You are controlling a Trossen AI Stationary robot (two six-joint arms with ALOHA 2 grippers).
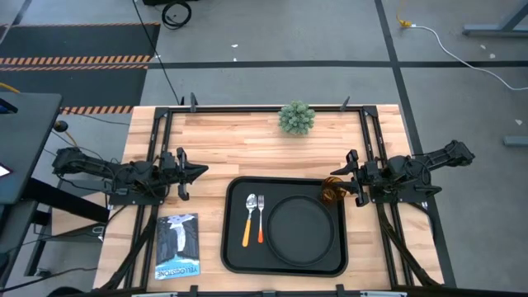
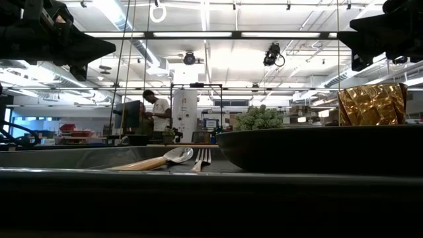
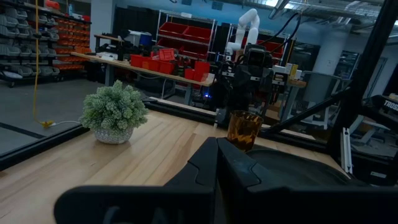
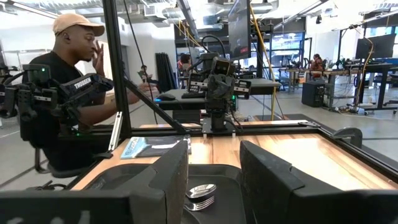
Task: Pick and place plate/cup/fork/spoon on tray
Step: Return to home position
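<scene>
Plate (image 1: 302,230), spoon (image 1: 249,218) and fork (image 1: 261,216) are laid in the tray (image 1: 234,247); cup (image 1: 332,190) is stood at its corner. Right gripper (image 1: 348,176) is seen open beside it, left gripper (image 1: 200,172) closed.

On the worktop (image 1: 247,140) the tray (image 1: 235,247) holds the plate (image 1: 301,230), spoon (image 1: 249,219) and fork (image 1: 261,218); the cup (image 1: 332,190) stands at its far right corner, beside the right hand (image 1: 350,175).

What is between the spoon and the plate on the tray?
The fork lies between the spoon and the plate, all on the tray; the high view shows it.
</scene>
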